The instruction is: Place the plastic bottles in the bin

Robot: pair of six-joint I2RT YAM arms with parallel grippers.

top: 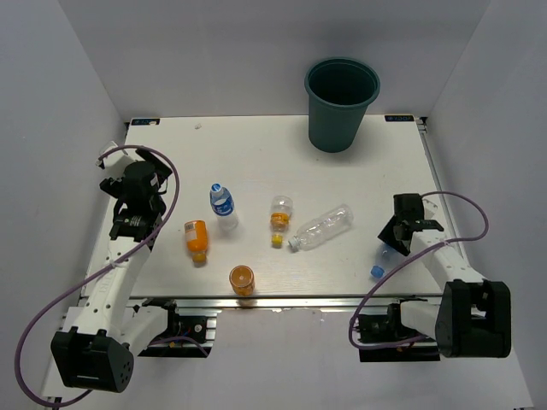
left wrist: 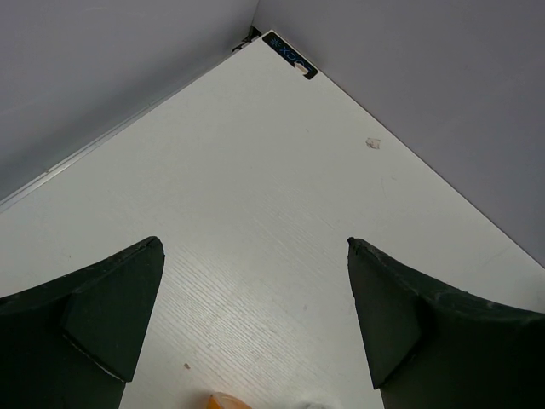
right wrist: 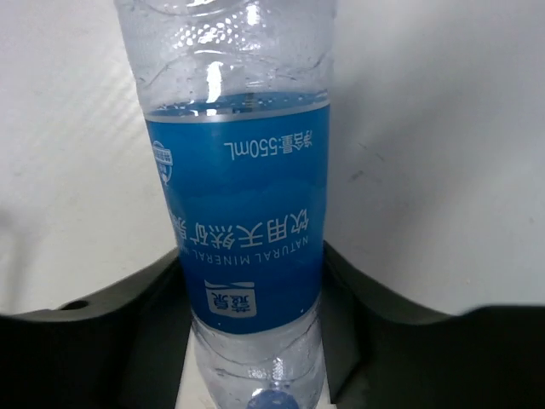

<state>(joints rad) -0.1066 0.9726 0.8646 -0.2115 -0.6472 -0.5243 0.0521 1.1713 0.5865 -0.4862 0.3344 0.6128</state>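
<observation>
My right gripper [top: 395,242] [right wrist: 253,256] is low at the table's right side. It is shut on a clear bottle with a blue label [right wrist: 238,196], a finger pressed against each side. Of this bottle only the blue cap [top: 377,272] and some of the clear plastic show from above. Five more bottles lie on the table: a second blue-label one [top: 223,205], two orange [top: 197,239] [top: 242,279], a clear one with an orange end [top: 280,218] and a plain clear one [top: 323,228]. The teal bin [top: 342,102] stands upright at the back right. At the left edge my left gripper [top: 137,175] [left wrist: 255,243] is open over bare table.
White walls close in the table on the left, back and right. The table's far left corner [left wrist: 289,55] carries a small label. A sliver of something orange [left wrist: 226,402] shows at the bottom edge of the left wrist view. Purple cables loop off both arms.
</observation>
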